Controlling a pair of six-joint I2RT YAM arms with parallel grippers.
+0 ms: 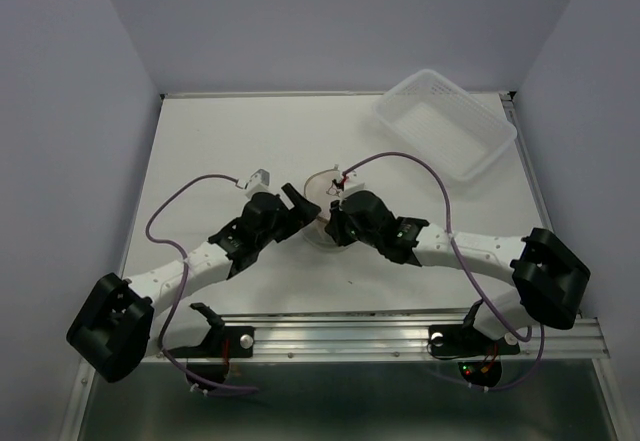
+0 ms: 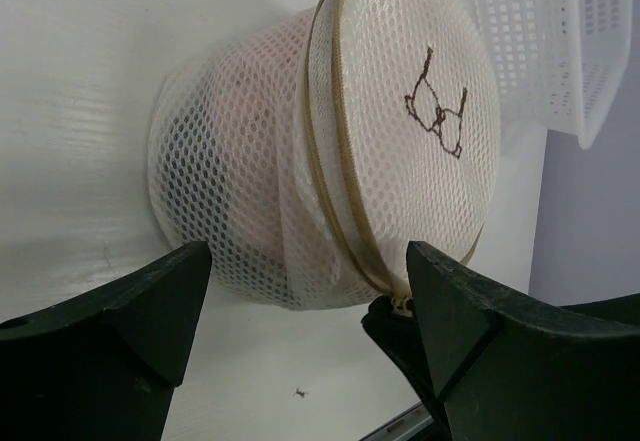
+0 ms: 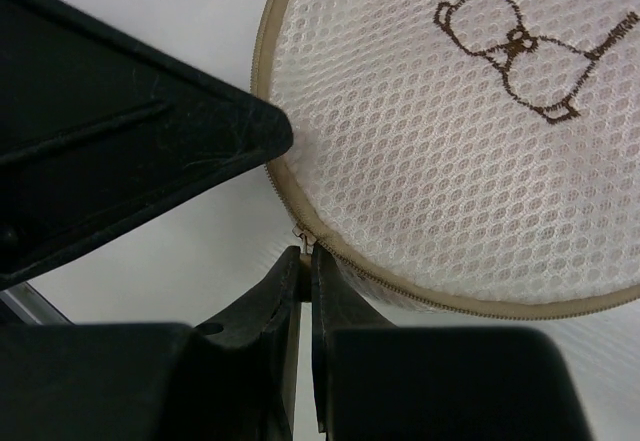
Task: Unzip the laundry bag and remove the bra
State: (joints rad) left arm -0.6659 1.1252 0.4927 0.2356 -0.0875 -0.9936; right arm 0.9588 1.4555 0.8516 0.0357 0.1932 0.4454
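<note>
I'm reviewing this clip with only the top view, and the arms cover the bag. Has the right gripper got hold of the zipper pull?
Observer: Yes. In the right wrist view, the right gripper is shut on the zipper pull at the rim of the bag.
Operator: And the left one?
Observer: The left gripper is open, with one finger on either side of the bag. I cannot tell whether they touch it.
Operator: Is the bag unzipped at all?
Observer: Yes, partly. The zipper is open along part of the stretch seen in the left wrist view.
</note>
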